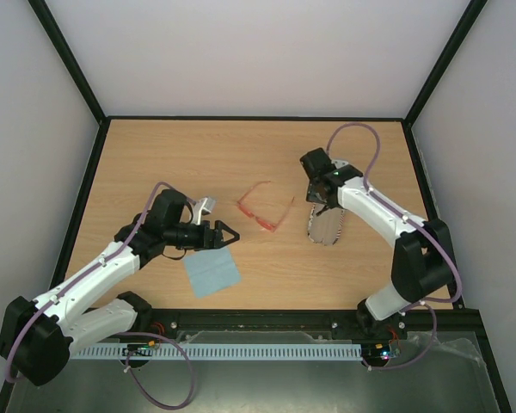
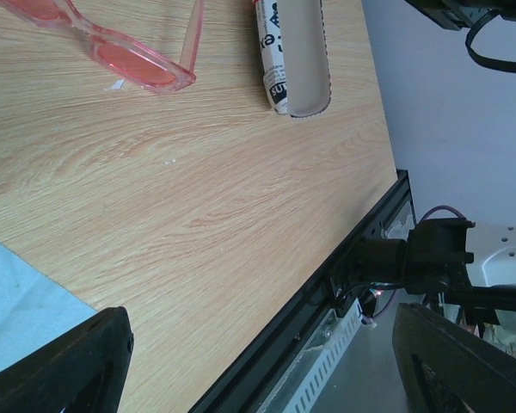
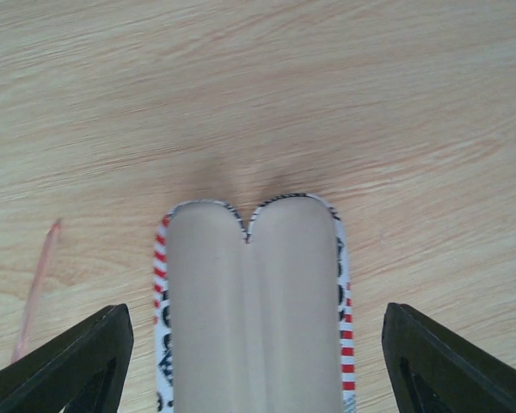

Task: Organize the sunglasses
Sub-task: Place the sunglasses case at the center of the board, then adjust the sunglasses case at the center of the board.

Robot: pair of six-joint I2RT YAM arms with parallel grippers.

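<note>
- The sunglasses [image 1: 263,212] lie on the worktop [image 1: 198,163] between the two arms. They are near the flag-patterned glasses case [image 1: 327,225] on its left side and apart from it.
- Both temple arms are swung out, away from the robot, so the pair is unfolded.
- The frame is thin translucent red-orange plastic with pink lenses. It likely weighs very little and will skid on the smooth wood if nudged from one side.
- The temples look slim and springy, and the hinges are the weak spot. A pinch there could twist or snap them.
- The best hold is probably across the front bar near the bridge, closing gently and keeping off the lens faces, which scratch and slip.
- From the left wrist view I cannot tell for sure whether the frame rests on its top rim or its bottom rim.
- The left fingers [image 2: 64,366] are spread wide and hold nothing. They sit low over the edge of the light blue cloth [image 1: 211,273] and point toward the sunglasses.
- The right fingers [image 3: 64,366] are also spread wide and empty, straddling the case.
- The case appears to lie open with its plain beige lining up, ready to receive the pair once the temples are folded.
</note>
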